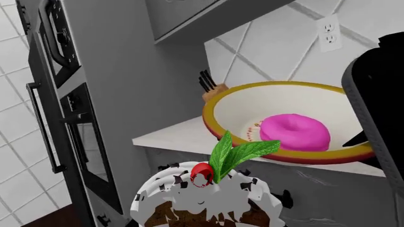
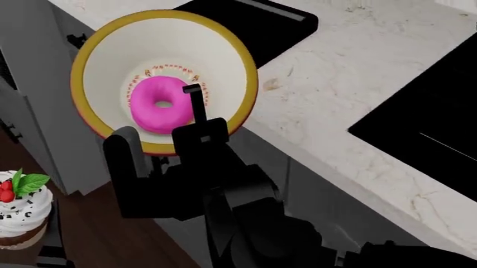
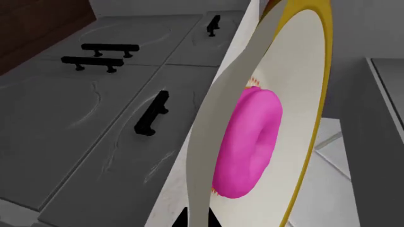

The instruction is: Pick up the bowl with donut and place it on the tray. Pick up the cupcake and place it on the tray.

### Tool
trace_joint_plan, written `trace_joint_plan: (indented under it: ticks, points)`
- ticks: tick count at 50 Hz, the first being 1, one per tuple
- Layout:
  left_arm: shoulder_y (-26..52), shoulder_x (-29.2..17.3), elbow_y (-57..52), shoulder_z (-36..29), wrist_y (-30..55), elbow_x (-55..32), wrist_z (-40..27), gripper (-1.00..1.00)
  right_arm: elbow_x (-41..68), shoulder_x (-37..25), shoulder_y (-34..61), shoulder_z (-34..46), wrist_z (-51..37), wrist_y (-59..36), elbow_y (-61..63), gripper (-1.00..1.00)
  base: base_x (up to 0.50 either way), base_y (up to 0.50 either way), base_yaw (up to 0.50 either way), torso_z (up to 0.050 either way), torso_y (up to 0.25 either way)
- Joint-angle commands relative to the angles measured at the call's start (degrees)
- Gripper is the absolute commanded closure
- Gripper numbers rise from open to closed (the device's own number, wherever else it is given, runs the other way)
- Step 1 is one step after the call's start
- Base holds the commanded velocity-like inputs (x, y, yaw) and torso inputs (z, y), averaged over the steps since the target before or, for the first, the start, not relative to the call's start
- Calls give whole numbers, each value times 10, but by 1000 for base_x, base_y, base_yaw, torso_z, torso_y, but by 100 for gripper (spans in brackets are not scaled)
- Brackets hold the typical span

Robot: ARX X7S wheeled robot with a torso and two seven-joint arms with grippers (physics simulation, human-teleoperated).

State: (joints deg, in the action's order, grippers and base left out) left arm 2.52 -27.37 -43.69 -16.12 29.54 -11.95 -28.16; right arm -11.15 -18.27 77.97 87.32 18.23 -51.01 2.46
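No readable text, labels or numbers; bowl (image 2: 104, 50) red inner markings illegible.

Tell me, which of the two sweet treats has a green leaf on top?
The cupcake: it has white frosting, a red berry and a green leaf. The pink donut, lying in the yellow-rimmed bowl, is plain and glossy with no topping.

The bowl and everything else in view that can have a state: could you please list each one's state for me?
Bowl: lifted, gripped at its near rim, past the counter edge.
Donut: inside the bowl.
Cupcake: upright, lifted clear of the counter.
Right gripper: shut on the bowl's rim.
Left gripper: hidden under the cupcake.
Tray: on the counter, only partly in view.
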Motion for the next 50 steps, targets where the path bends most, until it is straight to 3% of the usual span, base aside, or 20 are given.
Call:
trace_joint_plan:
  ticks: [1,46,50]
  points:
    - [2,0,-1,0,-4,-17,-9,100,-29,0,5,-4,-3,4,1,100,6,528,0,0,0]
    - [7,-2,6,-9,-8,-17,-11,100,-30,-1,-3,-14,-12,2,-4,100,70,507,0,0,2]
    - [9,-1,5,-10,-6,-17,-12,100,-21,4,-5,-18,-5,-2,-24,100,51,66,0,0,3]
